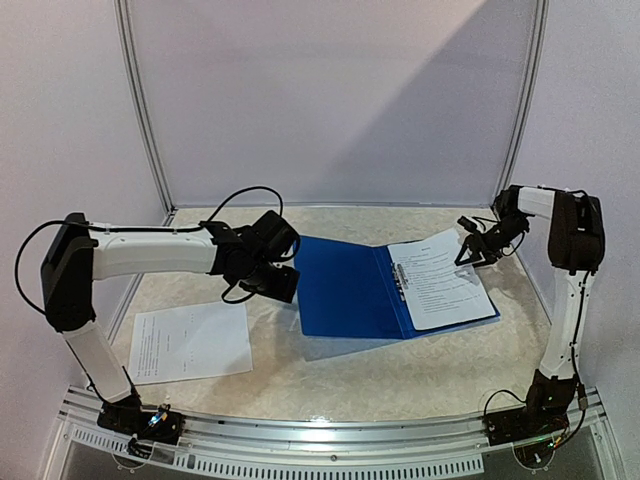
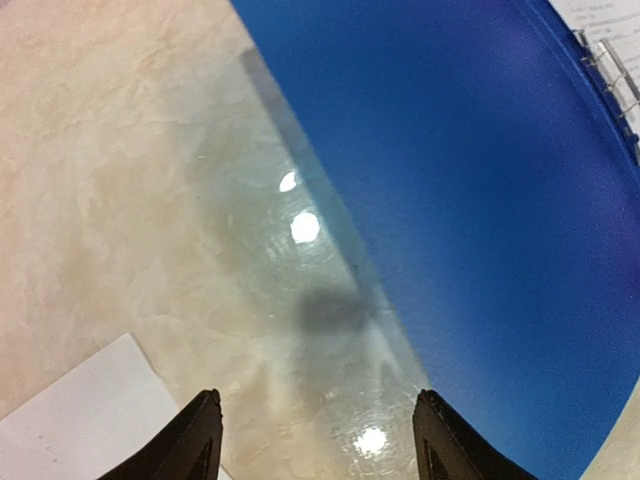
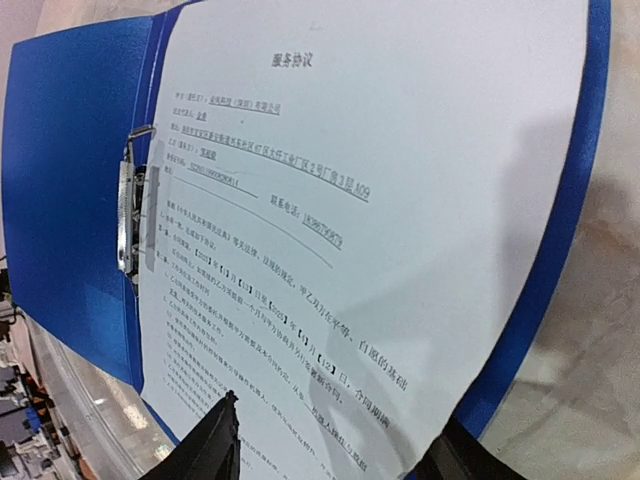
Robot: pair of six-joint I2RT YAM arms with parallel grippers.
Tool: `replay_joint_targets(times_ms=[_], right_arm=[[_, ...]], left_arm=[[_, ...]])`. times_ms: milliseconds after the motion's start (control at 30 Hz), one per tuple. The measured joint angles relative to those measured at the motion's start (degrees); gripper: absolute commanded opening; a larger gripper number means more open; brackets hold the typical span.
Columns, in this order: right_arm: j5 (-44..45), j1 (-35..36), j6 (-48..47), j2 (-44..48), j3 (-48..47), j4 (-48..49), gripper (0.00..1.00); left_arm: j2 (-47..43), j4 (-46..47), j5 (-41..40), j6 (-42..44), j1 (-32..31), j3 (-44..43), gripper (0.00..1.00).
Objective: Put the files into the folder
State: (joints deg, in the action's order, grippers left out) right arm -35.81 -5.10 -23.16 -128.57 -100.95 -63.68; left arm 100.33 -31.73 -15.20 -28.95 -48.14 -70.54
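Observation:
The blue folder [image 1: 345,290] lies open in the middle of the table, its metal clip [image 1: 400,278] along the spine. One printed white sheet [image 1: 440,280] lies on its right half. Another sheet [image 1: 190,342] lies loose on the table at the near left. My left gripper [image 1: 283,283] is open and empty, hovering at the folder's left edge. In the left wrist view the gripper [image 2: 320,450] is over a clear plastic sheet [image 2: 300,280] beside the blue cover [image 2: 480,200]. My right gripper [image 1: 468,255] is open above the far right corner of the filed sheet [image 3: 380,180], holding nothing.
The clear plastic sheet [image 1: 340,347] sticks out from under the folder's near edge. White booth walls and metal poles [image 1: 145,110] close off the back and sides. A metal rail [image 1: 330,435] runs along the near edge between the arm bases.

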Motion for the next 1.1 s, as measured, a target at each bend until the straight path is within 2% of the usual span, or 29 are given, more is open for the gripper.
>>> replay_joint_targets(times_ms=[100,500,667,767,867,967,1100], right_arm=[[1.4,0.3,1.1,2.6,0.6,1.5,0.65],[4.7,0.4,3.2,7.3,1.4,6.2,0.67],[5.4,2.8,3.4,12.7,10.1,10.5,0.66],[5.7,9.6,3.3,19.9,16.8,12.6,0.66],[4.1,19.7,3.3,26.3,18.5,14.8,0.65],[2.2,29.2,3.8,29.9,18.3,17.2,0.65],[1.2,40.4,4.9,30.2,17.6,19.6,0.65]], left_arm=[[-2.5,-1.4,-1.6,0.3,1.2,1.0,0.67],[-12.0,-4.2,-3.5,-1.3,2.7,10.8,0.68],[-15.5,-5.0,-2.8,-4.4,2.8,15.7,0.73],[-17.4,-5.5,-2.0,-6.6,3.0,19.1,0.73],[-19.0,-5.4,-1.2,-9.2,3.5,22.5,0.74],[-21.6,-4.4,0.7,-11.7,4.0,26.6,0.74],[-25.9,-2.4,3.1,-14.2,4.4,31.5,0.74]])
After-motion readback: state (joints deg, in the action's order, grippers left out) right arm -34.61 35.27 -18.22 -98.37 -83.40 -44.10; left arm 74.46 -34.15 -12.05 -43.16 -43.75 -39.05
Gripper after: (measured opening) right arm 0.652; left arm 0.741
